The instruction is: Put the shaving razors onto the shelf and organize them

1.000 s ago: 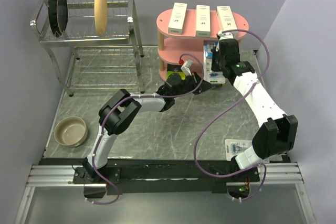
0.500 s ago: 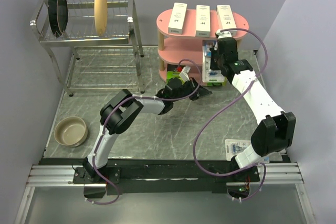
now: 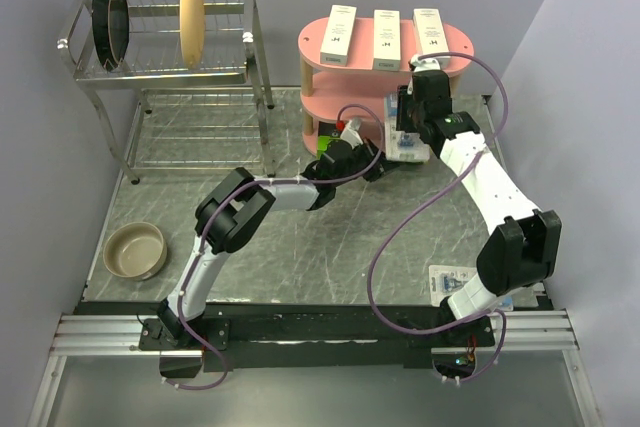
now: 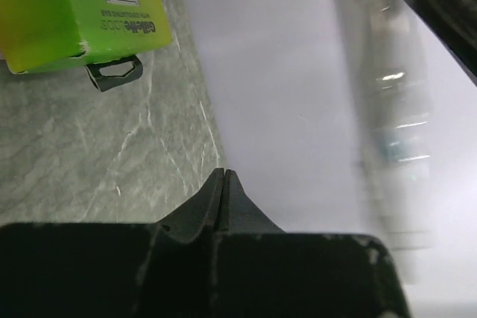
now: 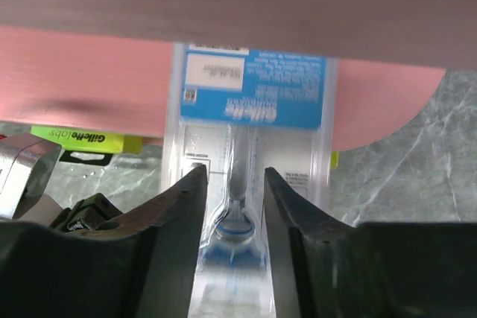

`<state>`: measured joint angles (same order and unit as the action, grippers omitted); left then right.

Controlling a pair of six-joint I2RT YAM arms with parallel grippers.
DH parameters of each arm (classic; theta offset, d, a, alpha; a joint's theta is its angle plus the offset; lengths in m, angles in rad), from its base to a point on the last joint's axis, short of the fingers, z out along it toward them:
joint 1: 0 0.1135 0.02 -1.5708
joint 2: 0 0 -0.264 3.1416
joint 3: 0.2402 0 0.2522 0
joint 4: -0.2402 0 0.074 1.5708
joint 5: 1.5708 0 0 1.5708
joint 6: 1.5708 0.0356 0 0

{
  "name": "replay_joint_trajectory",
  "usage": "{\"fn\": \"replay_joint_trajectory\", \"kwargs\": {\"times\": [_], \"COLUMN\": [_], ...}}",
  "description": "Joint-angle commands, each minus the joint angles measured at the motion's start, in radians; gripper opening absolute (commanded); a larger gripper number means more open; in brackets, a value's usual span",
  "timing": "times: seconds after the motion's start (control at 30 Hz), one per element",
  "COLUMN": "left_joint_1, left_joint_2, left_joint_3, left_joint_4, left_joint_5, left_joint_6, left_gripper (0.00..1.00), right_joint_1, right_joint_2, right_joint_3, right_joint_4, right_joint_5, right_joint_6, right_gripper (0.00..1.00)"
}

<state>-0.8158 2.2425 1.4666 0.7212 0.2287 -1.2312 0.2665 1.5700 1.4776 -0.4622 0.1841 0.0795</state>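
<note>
The pink shelf stands at the back, with three slim white boxes on its top board. My right gripper is partly open at a clear blister pack with a blue card, its top end over the pink middle board. My left gripper is shut and empty, low by the shelf's foot; its tips show in the left wrist view. A black-and-lime-green box lies on the shelf's bottom board ahead of it and also shows in the top view. A second blister pack lies near the right arm's base.
A metal dish rack with dark plates and a tan disc stands at the back left. A tan bowl sits at the front left. The right arm's purple cable loops over the table's middle. Walls close off the left and right.
My right gripper has stayed almost still by the shelf's middle tier with the blister pack. My left gripper has shifted slightly toward the shelf's foot, still shut.
</note>
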Motion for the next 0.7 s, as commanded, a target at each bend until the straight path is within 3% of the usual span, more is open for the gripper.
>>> {"fn": "replay_joint_trajectory", "kwargs": {"times": [0.0, 0.67], "left_joint_1": [0.006, 0.018], "left_joint_2": [0.009, -0.038], "left_joint_3": [0.035, 0.123], "left_joint_4": [0.02, -0.032], "left_joint_5": [-0.019, -0.032], "left_joint_6": [0.019, -0.024], "left_gripper": [0.01, 0.01], "right_joint_1": [0.013, 0.051], "right_joint_2": [-0.007, -0.14], "right_joint_3": [0.061, 0.112], "right_joint_4": [0.04, -0.05], "right_joint_5": [0.029, -0.001], "right_joint_6": [-0.004, -0.007], "right_gripper": [0.5, 0.51]}}
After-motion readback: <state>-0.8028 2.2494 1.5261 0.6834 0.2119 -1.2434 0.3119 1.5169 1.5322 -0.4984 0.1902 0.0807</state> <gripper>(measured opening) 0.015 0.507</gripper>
